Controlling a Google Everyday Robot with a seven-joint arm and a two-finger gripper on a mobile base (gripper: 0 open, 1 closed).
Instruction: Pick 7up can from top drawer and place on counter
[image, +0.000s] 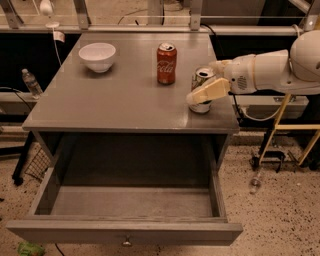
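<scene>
The 7up can (203, 75) stands upright on the counter (120, 100) near its front right corner. My gripper (198, 91) reaches in from the right and is open around the can; one cream finger (209, 92) lies across the can's front, and the other is hidden behind it. The can's base rests on the counter surface. The top drawer (125, 231) is pulled fully out below the counter, and nothing shows inside it. Its small metal knob (126, 242) shows on the front panel.
A red Coca-Cola can (166, 63) stands just left of and behind the 7up can. A white bowl (97, 56) sits at the counter's back left. A water bottle (30, 82) stands left of the cabinet. A yellow-framed stand (280, 135) is on the floor at the right.
</scene>
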